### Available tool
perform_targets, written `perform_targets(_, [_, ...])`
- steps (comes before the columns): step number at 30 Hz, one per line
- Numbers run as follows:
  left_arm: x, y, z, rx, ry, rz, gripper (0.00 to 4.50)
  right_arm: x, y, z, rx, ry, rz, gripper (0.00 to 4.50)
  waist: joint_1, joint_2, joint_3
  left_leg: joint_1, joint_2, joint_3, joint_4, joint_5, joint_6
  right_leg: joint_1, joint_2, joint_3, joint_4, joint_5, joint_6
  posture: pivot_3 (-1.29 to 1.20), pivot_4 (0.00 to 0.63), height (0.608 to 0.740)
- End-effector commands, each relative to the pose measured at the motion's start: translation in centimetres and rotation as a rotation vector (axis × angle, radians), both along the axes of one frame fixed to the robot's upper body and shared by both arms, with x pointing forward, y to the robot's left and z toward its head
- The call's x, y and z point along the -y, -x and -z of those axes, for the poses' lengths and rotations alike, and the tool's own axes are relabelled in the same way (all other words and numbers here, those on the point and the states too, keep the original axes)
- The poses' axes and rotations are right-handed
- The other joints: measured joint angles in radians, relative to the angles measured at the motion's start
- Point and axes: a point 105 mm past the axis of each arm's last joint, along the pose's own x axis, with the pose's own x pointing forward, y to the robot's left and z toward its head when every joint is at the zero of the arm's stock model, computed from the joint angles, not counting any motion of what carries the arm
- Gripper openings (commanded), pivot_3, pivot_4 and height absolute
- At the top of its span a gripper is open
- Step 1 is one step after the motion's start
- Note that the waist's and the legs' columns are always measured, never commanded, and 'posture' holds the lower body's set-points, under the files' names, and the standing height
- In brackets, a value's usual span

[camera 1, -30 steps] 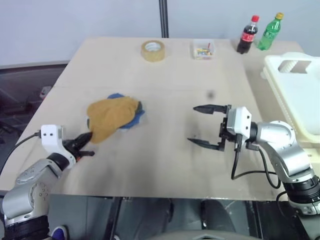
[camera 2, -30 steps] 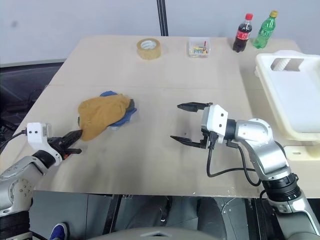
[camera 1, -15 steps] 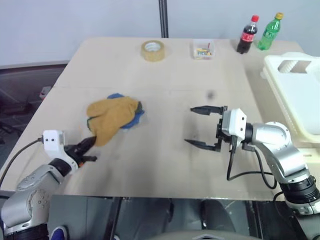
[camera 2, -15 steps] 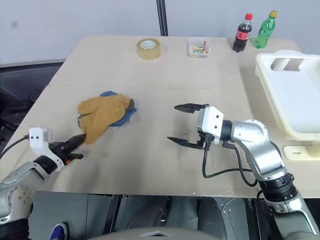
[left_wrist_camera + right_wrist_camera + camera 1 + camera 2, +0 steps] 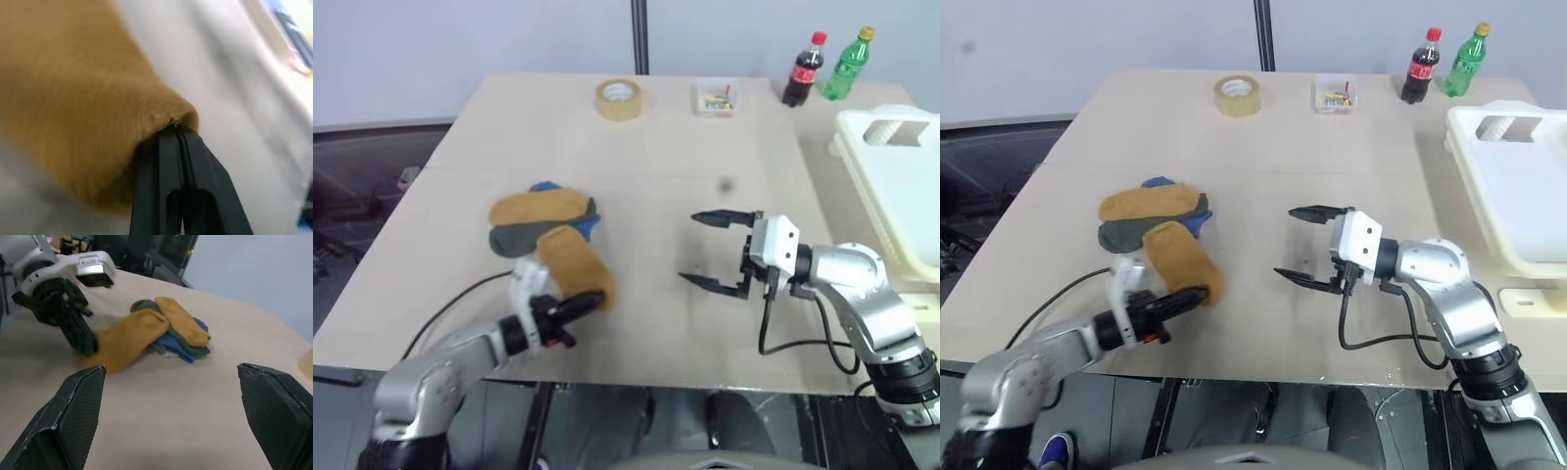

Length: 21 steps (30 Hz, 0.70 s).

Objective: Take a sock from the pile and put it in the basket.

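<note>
The pile [image 5: 540,220] of mustard, grey-green and blue socks lies left of the table's middle. My left gripper [image 5: 590,302] is shut on the end of one mustard sock [image 5: 571,266], which stretches from the pile's near side toward the front edge. In the left wrist view the black fingers [image 5: 171,161] pinch the sock [image 5: 88,98] tightly. My right gripper [image 5: 690,247] hovers open to the right of the sock, pointing at it, with nothing between its fingers [image 5: 78,411]. The cream basket [image 5: 901,186] stands at the table's right edge.
A tape roll [image 5: 618,98], a small clear box [image 5: 715,98], a cola bottle [image 5: 803,69] and a green bottle [image 5: 850,64] line the far edge. My left arm's cable [image 5: 450,304] trails over the front left of the table [image 5: 646,176].
My left gripper has swung to the right along the front edge, pulling one mustard sock out of the pile. A grey-green sock now shows in the pile. The right gripper stayed in place.
</note>
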Motion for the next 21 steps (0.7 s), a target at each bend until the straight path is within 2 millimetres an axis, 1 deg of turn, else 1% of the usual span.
perform_targets(1, [2.8,-1.2,-0.3,0.021,0.015,0.129,0.04,0.8,0.3,-1.4,0.052,-0.022,0.038,4.50,-0.001,0.000,0.000,0.000,0.000,0.000,0.000,0.000,0.000,0.000,0.000,0.000,0.000,0.000,0.000,0.00,0.150,0.740])
perform_targets(4, [5.1,-1.5,-0.3,0.041,-0.001,0.264,0.04,1.3,0.5,-1.5,0.054,-0.020,0.071,4.50,-0.012,0.000,0.000,0.000,0.000,0.001,0.000,0.000,0.000,0.000,0.000,0.001,0.000,0.000,0.000,0.00,0.150,0.740])
perform_targets(6, [6.4,-1.1,-0.1,0.042,-0.014,0.364,0.04,1.7,0.6,-1.4,0.053,-0.019,0.094,4.50,-0.019,0.000,0.000,0.000,0.000,0.001,0.000,0.000,0.000,-0.001,0.000,0.001,0.000,0.000,0.000,0.00,0.150,0.740])
perform_targets(8, [7.2,-0.5,0.0,0.041,-0.019,0.456,0.04,1.9,0.8,-1.3,0.054,-0.019,0.112,4.50,-0.021,0.000,0.000,-0.001,0.000,0.000,0.000,0.000,0.000,-0.001,0.000,0.001,0.000,0.000,0.000,0.00,0.150,0.740])
perform_targets(11, [7.8,0.7,-0.1,0.024,-0.017,0.595,0.04,2.2,1.0,-1.2,0.053,-0.024,0.135,4.50,-0.029,0.000,0.000,-0.001,0.000,0.000,0.000,0.000,0.000,-0.001,0.000,0.001,0.000,0.000,0.000,0.00,0.150,0.740])
perform_targets(14, [7.9,1.7,0.1,0.020,-0.053,0.729,0.04,2.3,1.1,-1.1,0.050,-0.026,0.148,4.50,-0.028,0.000,0.000,0.000,0.000,0.000,0.000,0.000,0.000,-0.001,0.001,0.001,0.001,0.000,0.000,0.00,0.150,0.740])
perform_targets(16, [7.4,0.8,0.3,0.043,-0.104,0.725,0.04,2.3,1.1,-1.0,0.049,-0.026,0.152,4.50,-0.026,0.000,0.000,0.000,0.000,0.000,0.000,0.000,0.000,-0.001,0.001,0.000,0.001,0.000,0.000,0.00,0.150,0.740])
perform_targets(17, [6.6,-0.3,0.4,0.047,-0.134,0.671,0.04,2.3,1.2,-1.0,0.047,-0.026,0.154,4.50,-0.025,0.000,0.000,0.000,0.000,0.000,0.000,0.000,0.000,-0.001,0.001,0.000,0.001,0.000,0.000,0.00,0.150,0.740])
perform_targets(19, [4.3,-1.8,0.8,0.056,-0.200,0.556,0.04,2.3,1.2,-0.8,0.040,-0.026,0.160,4.50,-0.028,0.000,0.000,0.000,0.000,0.000,0.000,0.000,0.000,-0.001,0.001,0.000,0.000,0.000,0.000,0.00,0.150,0.740])
perform_targets(21, [1.7,-2.3,1.0,0.050,-0.222,0.453,0.04,2.2,1.2,-0.4,0.033,-0.021,0.167,4.50,-0.032,0.000,0.000,0.000,0.001,0.000,0.000,0.000,0.000,-0.001,0.002,0.001,0.000,0.000,0.000,0.00,0.150,0.740])
